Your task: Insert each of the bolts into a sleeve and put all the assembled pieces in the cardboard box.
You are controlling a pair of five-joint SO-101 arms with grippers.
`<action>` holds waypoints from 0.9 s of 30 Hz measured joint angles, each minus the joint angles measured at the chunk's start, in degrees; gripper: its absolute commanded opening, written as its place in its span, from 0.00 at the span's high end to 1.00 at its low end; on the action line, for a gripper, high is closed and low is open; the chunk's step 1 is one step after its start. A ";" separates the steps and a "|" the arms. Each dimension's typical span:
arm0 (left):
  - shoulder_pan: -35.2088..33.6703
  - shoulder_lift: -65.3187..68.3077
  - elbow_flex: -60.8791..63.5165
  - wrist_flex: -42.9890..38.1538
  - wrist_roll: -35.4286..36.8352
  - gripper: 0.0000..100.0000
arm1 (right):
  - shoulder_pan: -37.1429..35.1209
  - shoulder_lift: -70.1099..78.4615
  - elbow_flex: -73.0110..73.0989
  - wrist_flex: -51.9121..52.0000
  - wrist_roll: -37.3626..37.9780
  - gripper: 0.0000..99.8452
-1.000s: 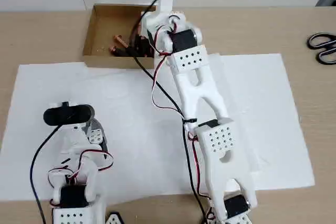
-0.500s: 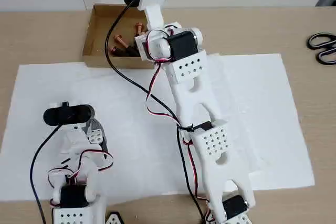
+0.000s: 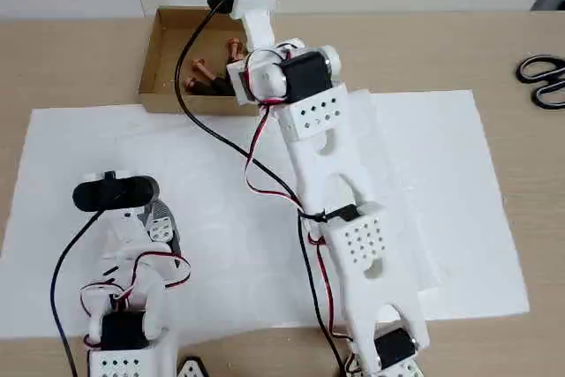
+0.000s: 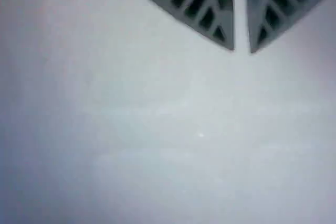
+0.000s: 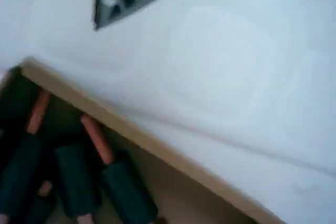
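On the light wooden table (image 3: 71, 50) a large white sheet of paper (image 3: 177, 165) covers the middle, and the shallow brown cardboard box (image 3: 181, 41) sits at about 11 o'clock, its near wall touching the paper's far edge. Inside it lie the assembled pieces (image 3: 201, 68), copper-coloured bolts pushed into dark sleeves. They are bunched in the near right part of the box, several touching one another.

The right arm (image 3: 318, 112) stretches from 5 o'clock up across the paper to the box, with its wrist over the box's near right corner. The right wrist view shows the right gripper (image 5: 107, 11) above white paper, just outside the box's near wall, with the bolts and sleeves just across that wall and apart from it. Seen from above, the pieces lie at roughly 9 o'clock of the wrist, close beside it. Whether this gripper is spread or pressed together I cannot tell; it seems to carry nothing, though the view is too partial to be sure.

The left arm (image 3: 124, 306) is folded at 7 o'clock, well apart from the box. The left gripper (image 4: 242, 50) hangs over bare paper, its grey ribbed fingers (image 4: 210, 9) pressed nearly together — just a thin slit of paper shows between them — pinching nothing.

A pair of black-handled scissors (image 3: 540, 81) lies on the bare table at 2 o'clock, off the paper.
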 measured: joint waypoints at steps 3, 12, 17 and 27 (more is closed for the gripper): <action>0.00 0.00 0.00 0.00 0.00 0.99 | -0.09 -7.12 9.05 0.00 0.00 0.75; 0.00 0.00 0.00 0.00 0.00 0.99 | 0.00 -32.53 43.16 0.00 0.00 0.75; 0.00 0.00 0.00 0.00 0.00 0.99 | 2.46 -41.58 55.12 -0.09 -3.34 0.77; 0.00 0.00 0.00 0.00 0.00 0.99 | 12.84 -47.03 69.10 -0.26 -17.14 0.98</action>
